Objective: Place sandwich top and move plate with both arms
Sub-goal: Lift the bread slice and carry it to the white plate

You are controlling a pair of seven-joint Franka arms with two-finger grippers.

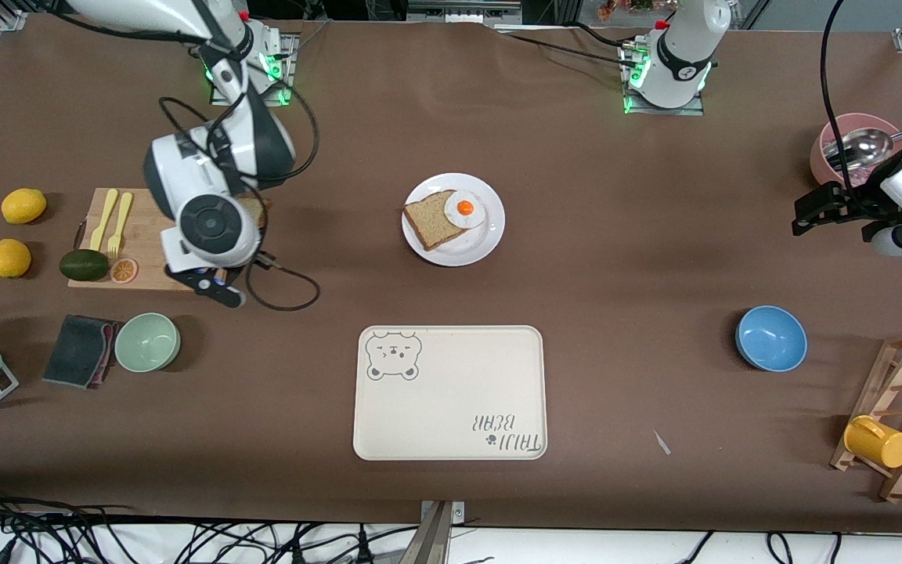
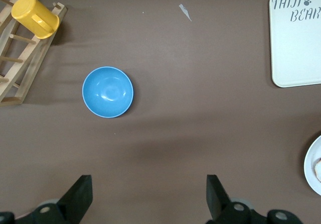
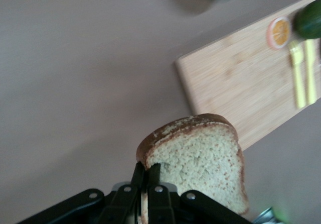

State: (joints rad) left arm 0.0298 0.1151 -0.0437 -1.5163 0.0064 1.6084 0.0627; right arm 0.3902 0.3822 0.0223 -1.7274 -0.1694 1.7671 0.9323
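Right tool (image 3: 146, 184) pinches sandwich top (image 3: 200, 161) (over cutting board (image 3: 241, 78) edge); left tool (image 2: 148, 196) wide open, empty.

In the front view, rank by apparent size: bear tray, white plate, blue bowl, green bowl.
1. Bear tray
2. White plate
3. Blue bowl
4. Green bowl, only slightly smaller-looking than the blue one, so those two are close.

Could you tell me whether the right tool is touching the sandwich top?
Touching. The right wrist view shows the right tool shut on the crust edge of the sandwich top, which is lifted above the cutting board.
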